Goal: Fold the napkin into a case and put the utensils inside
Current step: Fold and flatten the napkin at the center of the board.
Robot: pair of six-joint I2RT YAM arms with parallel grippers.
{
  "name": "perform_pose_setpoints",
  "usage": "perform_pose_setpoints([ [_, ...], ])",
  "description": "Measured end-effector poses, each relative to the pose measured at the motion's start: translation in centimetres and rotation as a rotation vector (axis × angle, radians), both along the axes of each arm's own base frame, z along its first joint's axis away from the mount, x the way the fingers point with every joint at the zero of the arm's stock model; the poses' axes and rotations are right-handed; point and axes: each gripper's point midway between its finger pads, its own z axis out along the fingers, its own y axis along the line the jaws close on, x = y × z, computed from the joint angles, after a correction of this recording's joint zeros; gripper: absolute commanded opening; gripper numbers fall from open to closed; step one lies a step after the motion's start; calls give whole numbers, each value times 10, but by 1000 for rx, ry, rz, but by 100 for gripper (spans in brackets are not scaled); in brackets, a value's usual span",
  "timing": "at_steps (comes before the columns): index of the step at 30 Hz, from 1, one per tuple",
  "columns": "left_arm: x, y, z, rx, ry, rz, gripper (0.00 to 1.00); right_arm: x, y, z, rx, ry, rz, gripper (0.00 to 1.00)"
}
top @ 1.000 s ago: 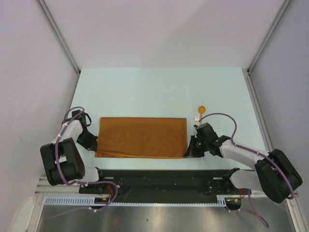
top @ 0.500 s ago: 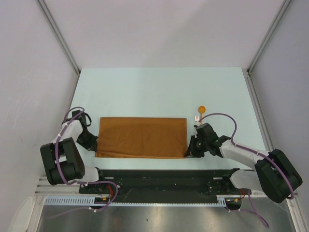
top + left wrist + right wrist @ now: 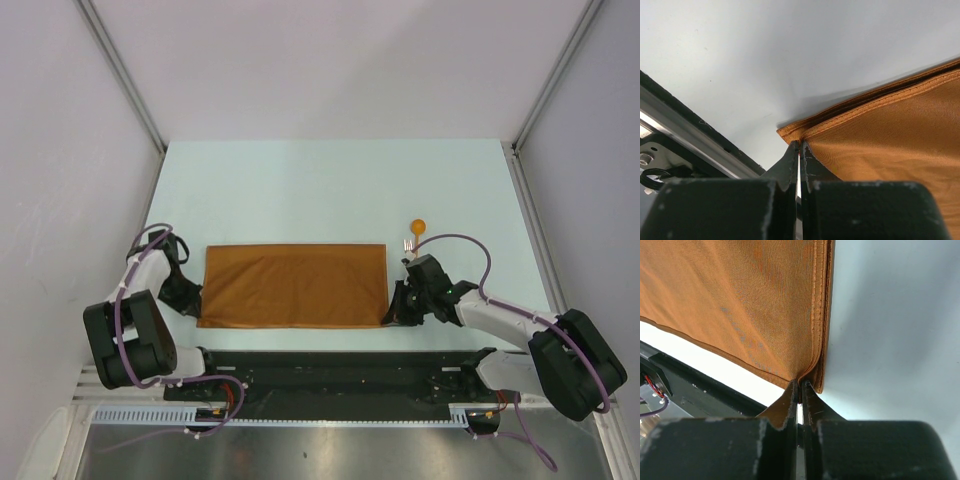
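So the napkin (image 3: 292,285) is lying flat on the near half of the tabletop (image 3: 330,190), folded over into a wide rectangle with its long sides running left to right. Up close, the wrist views are showing two layers stacked at the edges, with the hems lining up pretty closely.

The left hand (image 3: 187,295) is sitting right down at the near-left corner. Its fingers (image 3: 785,172) are squeezing together with only a sliver of light between them, pinching the cloth at the corner tip. The right hand (image 3: 393,311) is doing the same at the near-right corner. It's clamping nearly all the way, and the napkin is puckering into the tips where the hemmed edge is turning the corner.

The fork (image 3: 408,244) and the spoon (image 3: 418,226) are lying off the cloth, just past its far-right corner. The spoon's orange bowl is sitting farther back. Their handles are running down behind the right arm (image 3: 480,312), so I can't tell if the two are touching.
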Motion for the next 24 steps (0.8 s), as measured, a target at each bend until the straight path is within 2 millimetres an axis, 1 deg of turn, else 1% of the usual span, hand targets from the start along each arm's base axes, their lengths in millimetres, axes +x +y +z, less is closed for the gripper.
perform_pose_setpoints([
  [4,-2,2,0,14,9,7,0,0,0,0,-1,0,0,7],
  [7,-3,4,0,17,10,14,0,0,0,0,0,0,0,13],
  [8,-3,5,0,17,11,18,0,0,0,0,0,0,0,17],
  [9,-3,5,0,17,10,23,2,0,0,0,0,0,1,18],
  [10,-3,6,0,17,10,27,14,0,0,0,0,0,1,21],
  [12,-4,8,0,18,5,41,27,-1,0,0,-1,1,2,26],
  [13,-4,9,1,19,2,51,38,0,0,0,-1,1,2,34],
  [15,-4,11,3,21,-8,66,51,0,1,1,4,-1,3,42],
  [16,-4,11,3,21,-12,71,58,1,1,3,6,-6,5,49],
  [17,-5,11,5,20,-13,72,67,1,1,6,6,-11,9,51],
  [18,-7,11,6,21,-10,72,81,2,1,8,4,-14,8,52],
  [19,-8,11,8,20,-10,67,84,2,0,10,1,-17,12,54],
  [21,-9,10,16,23,-24,67,85,5,-3,18,-10,-34,11,58],
  [22,-6,11,23,30,-46,65,84,7,-4,24,-13,-49,11,61],
  [24,2,12,38,51,-113,50,82,13,-6,37,-15,-82,12,64],
])
